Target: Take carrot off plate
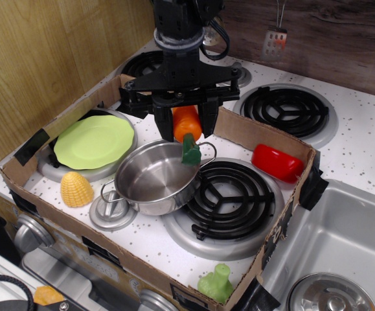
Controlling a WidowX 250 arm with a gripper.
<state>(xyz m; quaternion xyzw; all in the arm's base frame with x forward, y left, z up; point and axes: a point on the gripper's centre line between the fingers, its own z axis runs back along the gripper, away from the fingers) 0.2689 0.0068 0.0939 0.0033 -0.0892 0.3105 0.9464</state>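
My gripper (186,124) is shut on the orange carrot (186,122) and holds it in the air, green stub (191,151) pointing down, over the far rim of the steel pot (156,176). The lime-green plate (94,141) lies bare on the left burner, well to the left of the gripper. The black arm comes down from the top of the view.
A cardboard tray wall (255,133) rings the stove top. A yellow corn cob (76,189) and a grey stove knob (111,214) lie at the front left. A red block (276,162) sits at the right. A green toy (215,282) stands at the front edge. A sink (342,246) is at the right.
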